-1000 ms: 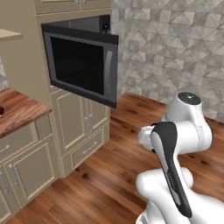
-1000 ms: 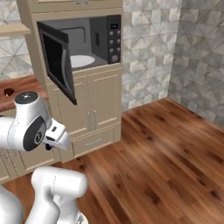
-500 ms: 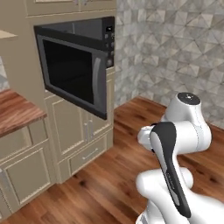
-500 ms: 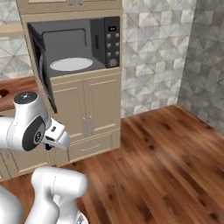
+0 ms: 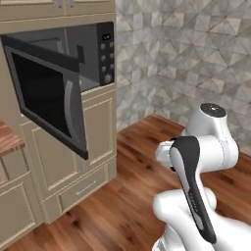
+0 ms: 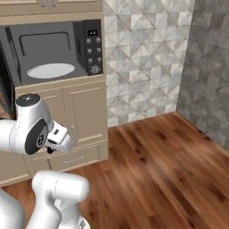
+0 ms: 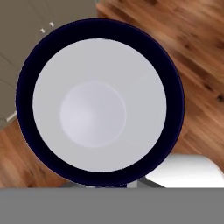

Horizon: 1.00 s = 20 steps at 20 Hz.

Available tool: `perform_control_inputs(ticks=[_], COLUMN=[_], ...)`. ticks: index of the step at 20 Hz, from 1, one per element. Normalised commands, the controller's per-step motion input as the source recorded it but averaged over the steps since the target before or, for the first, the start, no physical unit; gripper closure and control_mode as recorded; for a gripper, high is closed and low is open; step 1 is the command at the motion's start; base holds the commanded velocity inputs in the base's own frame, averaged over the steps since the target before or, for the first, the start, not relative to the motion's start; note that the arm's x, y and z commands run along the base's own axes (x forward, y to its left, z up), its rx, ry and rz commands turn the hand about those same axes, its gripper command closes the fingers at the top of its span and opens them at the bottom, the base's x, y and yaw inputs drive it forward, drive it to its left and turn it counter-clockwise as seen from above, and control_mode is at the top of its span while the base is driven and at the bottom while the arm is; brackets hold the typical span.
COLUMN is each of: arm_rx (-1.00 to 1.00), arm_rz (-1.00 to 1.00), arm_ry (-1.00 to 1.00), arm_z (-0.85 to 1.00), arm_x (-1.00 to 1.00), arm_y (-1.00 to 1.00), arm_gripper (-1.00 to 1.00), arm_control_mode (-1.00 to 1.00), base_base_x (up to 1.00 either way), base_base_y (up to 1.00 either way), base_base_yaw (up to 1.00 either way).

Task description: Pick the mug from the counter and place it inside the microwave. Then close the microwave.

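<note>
Your tool grips the mug, mouth toward the camera, facing the microwave with its door open.

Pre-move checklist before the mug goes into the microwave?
1. Mug in hand: ok, seen from above close under the hand camera, over the floor.
2. Mug empty: ok, pale inside bare.
3. Microwave door open: ok, swung out.
4. Turntable free: ok, nothing on it.
5. Fingers on the rim: cannot tell, hidden by the mug.
6. Arm lined up with the opening: not ok, folded low by the base.
</note>
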Motion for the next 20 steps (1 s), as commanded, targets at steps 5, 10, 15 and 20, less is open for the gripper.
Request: perform_control_inputs(ticks=[5, 10, 15, 20], arm_rx=[0.00, 0.00, 0.00, 0.00], arm_rz=[0.00, 0.00, 0.00, 0.00], arm_ry=[0.00, 0.00, 0.00, 0.00], arm_z=[0.00, 0.00, 0.00, 0.00], arm_x=[0.00, 0.00, 0.00, 0.00], arm_y=[0.00, 0.00, 0.00, 0.00], arm_gripper=[1.00, 1.00, 1.00, 1.00], arm_control_mode=[1.00, 1.00, 1.00, 1.00], base_base_x=[0.51, 0.53, 0.40, 0.63], base_base_y=[0.00, -0.04, -0.40, -0.37], base_base_yaw=[0.33, 0.42, 0.32, 0.21])
